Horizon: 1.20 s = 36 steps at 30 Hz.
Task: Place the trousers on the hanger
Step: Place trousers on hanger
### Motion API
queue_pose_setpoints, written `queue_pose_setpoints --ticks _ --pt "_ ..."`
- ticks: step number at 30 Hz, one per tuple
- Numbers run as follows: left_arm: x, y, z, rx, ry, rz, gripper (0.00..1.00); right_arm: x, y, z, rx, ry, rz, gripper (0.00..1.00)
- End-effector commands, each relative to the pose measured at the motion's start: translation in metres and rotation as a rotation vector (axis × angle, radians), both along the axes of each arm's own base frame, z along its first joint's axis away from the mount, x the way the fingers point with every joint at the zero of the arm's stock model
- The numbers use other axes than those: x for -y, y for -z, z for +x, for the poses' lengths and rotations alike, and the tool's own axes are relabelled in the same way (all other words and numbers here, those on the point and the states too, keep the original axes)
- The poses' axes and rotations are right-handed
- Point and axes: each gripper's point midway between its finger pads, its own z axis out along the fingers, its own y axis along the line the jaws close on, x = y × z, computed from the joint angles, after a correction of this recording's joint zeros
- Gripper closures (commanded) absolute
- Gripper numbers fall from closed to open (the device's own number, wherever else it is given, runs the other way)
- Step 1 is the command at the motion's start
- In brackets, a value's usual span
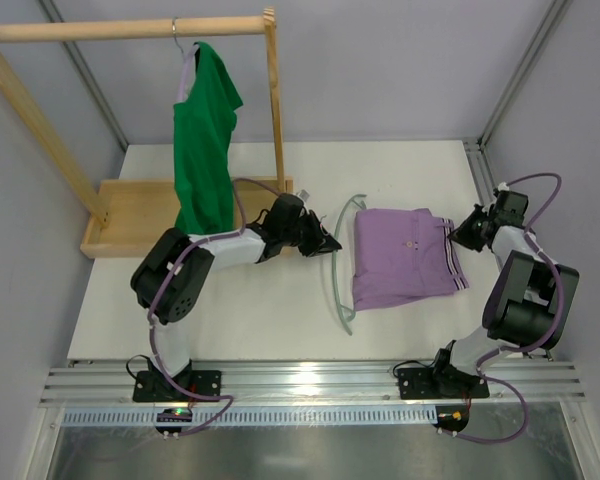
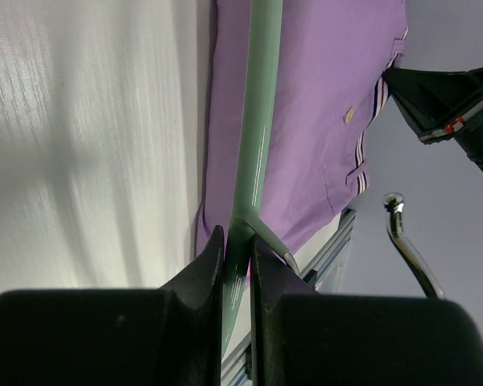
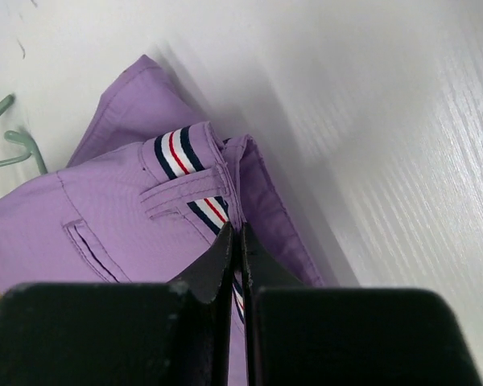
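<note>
Lilac trousers (image 1: pixel 400 260) lie folded on the table (image 1: pixel 250 310), with the mint hanger (image 2: pixel 256 121) along the edge nearest the left arm. The left pincer (image 2: pixel 238 248) pinches the hanger's thin bar, probably to steady it. The right pincer (image 3: pixel 236 240) is clamped on the striped waistband, seemingly to feed the fabric through the loop.

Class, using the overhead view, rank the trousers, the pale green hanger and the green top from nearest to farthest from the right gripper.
1. The trousers, pinched at their right edge by the right gripper.
2. The hanger, along the trousers' left side.
3. The green top, hanging from the rail at the far left.
</note>
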Motion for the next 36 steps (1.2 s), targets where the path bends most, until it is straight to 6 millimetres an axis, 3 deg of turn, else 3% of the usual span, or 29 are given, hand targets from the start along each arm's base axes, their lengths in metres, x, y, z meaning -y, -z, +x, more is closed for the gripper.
queue_pose_setpoints --ticks 1,4,8,11,14,15,18,19,22,23,24,27,28,29,30,32,35,36 --pt "-0.057 0.075 -0.011 -0.137 -0.138 0.272 1.0 0.02 0.005 0.001 -0.002 0.073 -0.065 0.96" --pt "-0.059 0.072 -0.01 -0.129 -0.156 0.262 1.0 0.033 0.013 -0.009 -0.038 0.141 -0.105 0.96" --pt "-0.053 0.073 -0.011 -0.135 -0.134 0.236 1.0 0.036 0.013 -0.003 -0.03 0.145 -0.085 0.95" --pt "-0.036 0.067 -0.009 -0.111 -0.085 0.145 0.99 0.028 0.007 -0.002 -0.026 0.12 -0.051 0.82" --pt "-0.035 0.065 -0.009 -0.103 -0.084 0.142 0.99 0.015 -0.016 -0.015 -0.015 0.104 -0.043 0.66" --pt "-0.034 0.066 -0.01 -0.101 -0.086 0.147 1.0 0.012 -0.032 -0.017 0.013 0.101 -0.054 0.6" --pt "-0.034 0.063 -0.009 -0.096 -0.085 0.143 0.99 -0.006 -0.052 -0.025 0.016 0.069 -0.077 0.57" --pt "-0.034 0.063 -0.008 -0.096 -0.087 0.144 0.99 -0.019 -0.067 -0.025 0.061 0.035 -0.052 0.57" --pt "-0.033 0.062 -0.007 -0.092 -0.086 0.144 0.99 -0.084 -0.098 -0.015 0.183 -0.161 0.038 0.57" --pt "-0.032 0.062 -0.006 -0.092 -0.087 0.143 0.99 -0.116 -0.105 -0.015 0.213 -0.255 0.085 0.57" --pt "-0.033 0.063 -0.008 -0.095 -0.086 0.147 0.99 -0.133 -0.12 -0.005 0.29 -0.312 0.119 0.57" --pt "-0.033 0.063 -0.006 -0.094 -0.094 0.15 0.99 -0.2 -0.139 -0.003 0.37 -0.514 0.272 0.58" --pt "-0.034 0.065 -0.007 -0.099 -0.097 0.155 0.99 -0.205 -0.142 0.0 0.378 -0.523 0.294 0.58" --pt "-0.037 0.067 -0.007 -0.101 -0.104 0.163 0.99 -0.225 -0.134 -0.001 0.349 -0.568 0.339 0.58" --pt "-0.037 0.067 -0.007 -0.102 -0.107 0.167 1.0 -0.244 -0.14 0.0 0.392 -0.63 0.366 0.57" --pt "-0.039 0.069 -0.006 -0.104 -0.115 0.174 1.0 -0.259 -0.128 0.001 0.368 -0.672 0.416 0.57" --pt "-0.04 0.072 -0.009 -0.111 -0.119 0.181 0.99 -0.272 -0.089 0.007 0.303 -0.704 0.516 0.57" --pt "-0.042 0.073 -0.008 -0.111 -0.124 0.186 0.99 -0.274 -0.066 0.011 0.263 -0.708 0.548 0.57"
